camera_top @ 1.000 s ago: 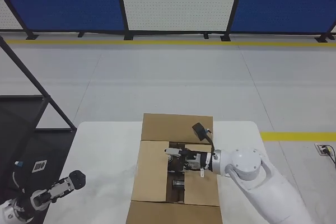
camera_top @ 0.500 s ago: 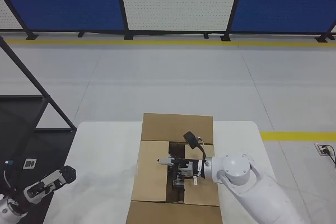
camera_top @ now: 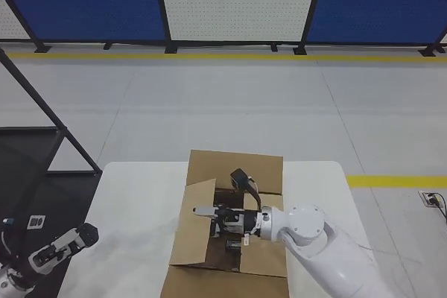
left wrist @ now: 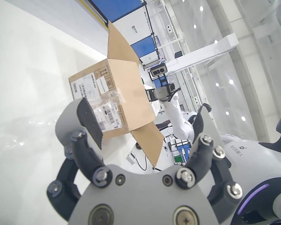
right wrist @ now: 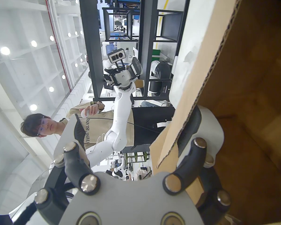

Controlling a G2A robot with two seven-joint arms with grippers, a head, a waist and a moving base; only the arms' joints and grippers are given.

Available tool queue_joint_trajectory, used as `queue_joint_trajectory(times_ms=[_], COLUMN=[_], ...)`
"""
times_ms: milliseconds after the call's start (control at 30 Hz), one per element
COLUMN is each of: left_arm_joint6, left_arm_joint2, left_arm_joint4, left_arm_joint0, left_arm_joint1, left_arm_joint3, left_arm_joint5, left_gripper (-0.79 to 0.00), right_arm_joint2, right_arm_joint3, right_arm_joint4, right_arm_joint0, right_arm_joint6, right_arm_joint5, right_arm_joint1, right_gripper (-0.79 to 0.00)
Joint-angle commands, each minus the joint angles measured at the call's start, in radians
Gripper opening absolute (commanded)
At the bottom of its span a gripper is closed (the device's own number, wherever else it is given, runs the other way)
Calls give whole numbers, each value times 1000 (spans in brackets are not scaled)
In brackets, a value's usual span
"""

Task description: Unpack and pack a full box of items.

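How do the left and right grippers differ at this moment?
The left gripper hangs near the left edge of the table, apart from the box; the right gripper is over the box. The left gripper has nothing between its fingers; the right gripper has the edge of the box's raised flap between its fingers. Both are open.

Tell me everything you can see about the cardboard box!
The box is brown corrugated cardboard, sitting on the white table. Its top is open: the far flap lies folded outward, and one side flap tilts up, its edge between the open fingers of the right tool, against one of them. Dark things lie inside, too dim to name. One outer wall carries white labels and a clear pouch.
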State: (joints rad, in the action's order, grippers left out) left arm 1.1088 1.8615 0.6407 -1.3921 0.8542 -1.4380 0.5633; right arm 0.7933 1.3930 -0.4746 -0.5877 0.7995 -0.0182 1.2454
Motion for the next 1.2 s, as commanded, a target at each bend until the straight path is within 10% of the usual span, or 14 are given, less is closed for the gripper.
queue_joint_trajectory(times_ms=[0,767,1167], left_arm_joint6=[3,14,12], left_arm_joint2=[4,41,25], left_arm_joint4=[7,52,34], left_arm_joint0=[-3,-42,-39], left_arm_joint1=[0,4,8], left_arm_joint3=[2,11,3], left_arm_joint5=[1,21,15], left_gripper=[0,0,0], right_arm_joint2=[-11,-302,-303], right_arm_joint3=[8,-195,-205], right_arm_joint4=[0,63,62], right_arm_joint0=[6,213,215], right_arm_joint6=[-27,-264,-268], right_arm_joint5=[0,-52,-50], right_arm_joint1=[9,225,231], right_gripper=[0,0,0])
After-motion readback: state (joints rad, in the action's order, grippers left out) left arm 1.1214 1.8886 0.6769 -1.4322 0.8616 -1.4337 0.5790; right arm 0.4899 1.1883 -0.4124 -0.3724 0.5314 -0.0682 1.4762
